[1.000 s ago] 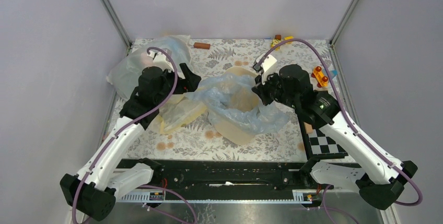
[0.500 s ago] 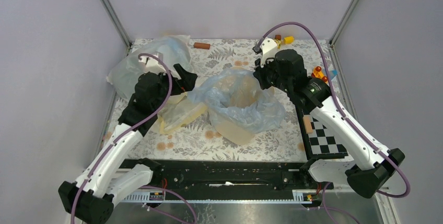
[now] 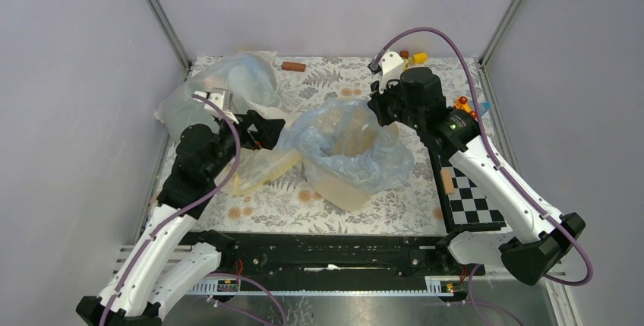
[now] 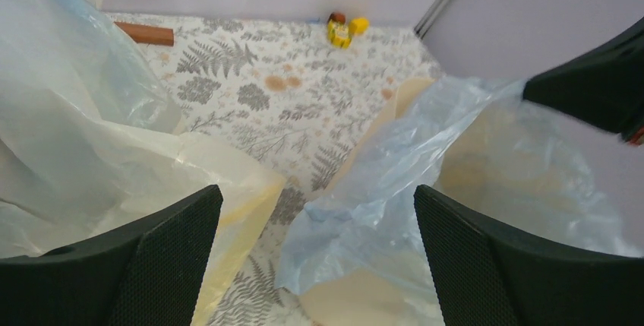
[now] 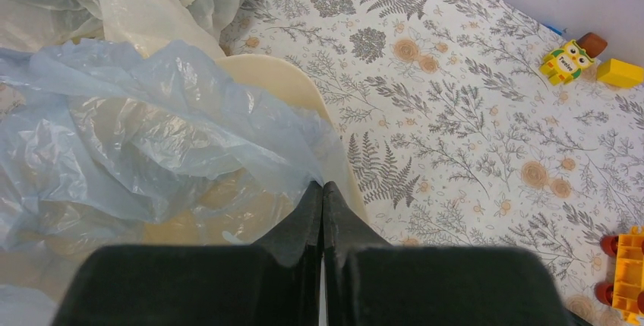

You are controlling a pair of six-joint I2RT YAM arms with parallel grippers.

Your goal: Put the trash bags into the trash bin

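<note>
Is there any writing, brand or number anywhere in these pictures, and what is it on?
"Twelve", as best it reads, tiny print: on the yellow owl toy.
No writing shows on the trash bin, the pale blue trash bag or the checkerboard.

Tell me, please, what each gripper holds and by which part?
The right gripper pinches the blue trash bag by its edge; the left gripper, open, holds nothing.

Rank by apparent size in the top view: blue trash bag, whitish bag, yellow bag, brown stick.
1. blue trash bag and whitish bag: too alike to rank; the left arm partly covers the whitish one.
2. yellow bag
3. brown stick
</note>
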